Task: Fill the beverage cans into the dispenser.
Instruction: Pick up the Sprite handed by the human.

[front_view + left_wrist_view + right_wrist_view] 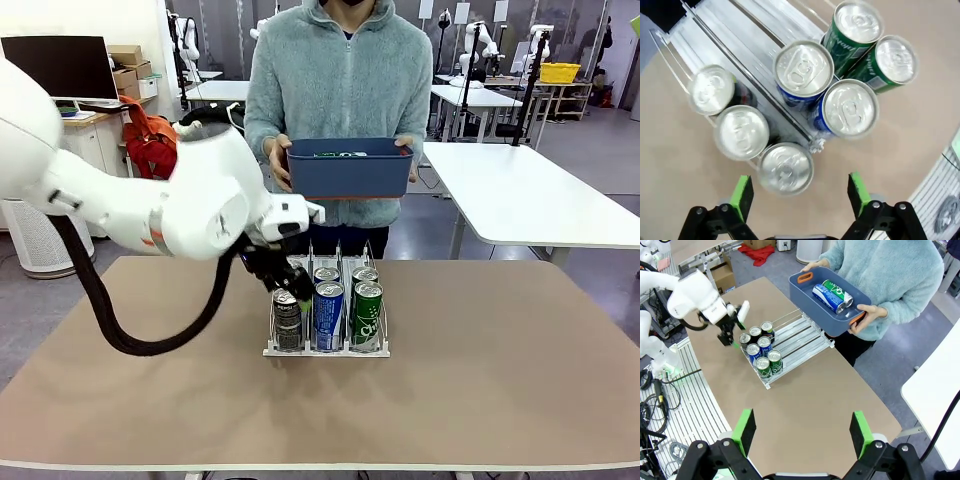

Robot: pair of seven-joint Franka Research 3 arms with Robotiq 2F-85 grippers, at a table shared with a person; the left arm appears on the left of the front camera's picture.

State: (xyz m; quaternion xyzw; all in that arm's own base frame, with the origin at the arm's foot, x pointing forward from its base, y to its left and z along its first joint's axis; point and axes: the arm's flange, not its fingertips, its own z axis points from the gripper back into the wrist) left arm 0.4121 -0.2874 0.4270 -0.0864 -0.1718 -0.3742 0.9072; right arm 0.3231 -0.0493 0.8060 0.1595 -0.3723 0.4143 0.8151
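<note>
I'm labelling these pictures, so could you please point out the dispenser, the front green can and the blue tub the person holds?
dispenser [327,353]: front view, on its low white front lip.
front green can [367,318]: front view, middle of its label side.
blue tub [350,178]: front view, on its front wall.

Green cans [367,314], white dispenser [325,352]
</note>
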